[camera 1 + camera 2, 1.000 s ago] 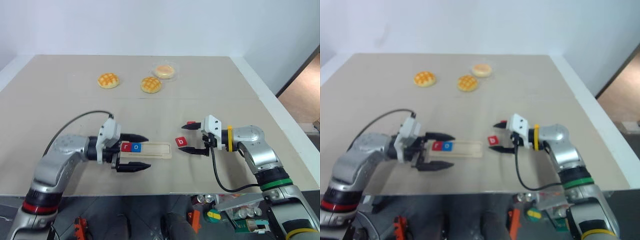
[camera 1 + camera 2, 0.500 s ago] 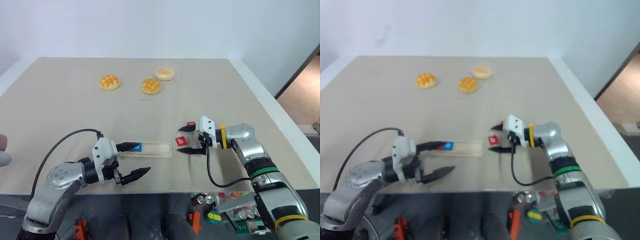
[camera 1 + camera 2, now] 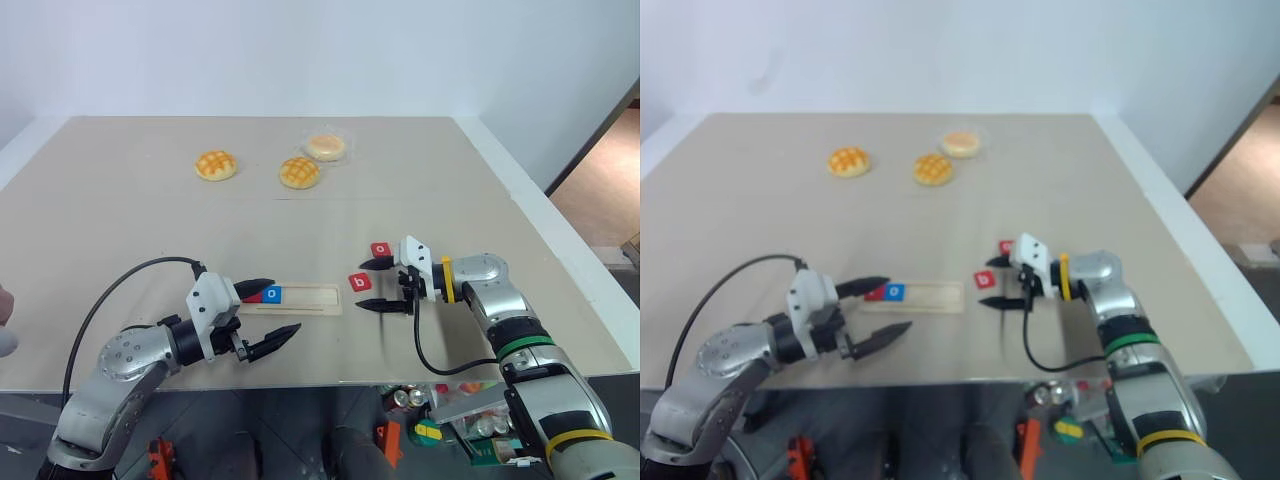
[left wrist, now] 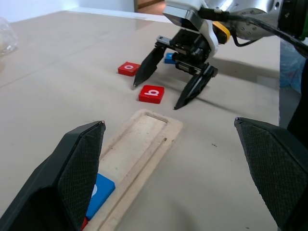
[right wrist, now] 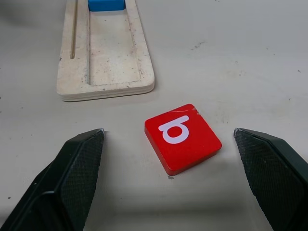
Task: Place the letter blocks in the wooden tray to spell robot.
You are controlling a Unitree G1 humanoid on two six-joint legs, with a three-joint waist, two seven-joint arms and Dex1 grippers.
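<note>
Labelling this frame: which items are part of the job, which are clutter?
Job: tray; red r and blue o in it; red b, red o, blue block on the table.
Clutter: three buns.

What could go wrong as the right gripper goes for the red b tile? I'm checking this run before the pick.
The red b tile lies flat and skewed between the open right gripper, so the fingers may push it instead of pinching it. It sits near the wooden tray end; a nudge could shift the tray.

right claw [image 3: 994, 281] spread around red b tile [image 3: 984, 280], wooden tray [image 3: 930, 295]
</note>
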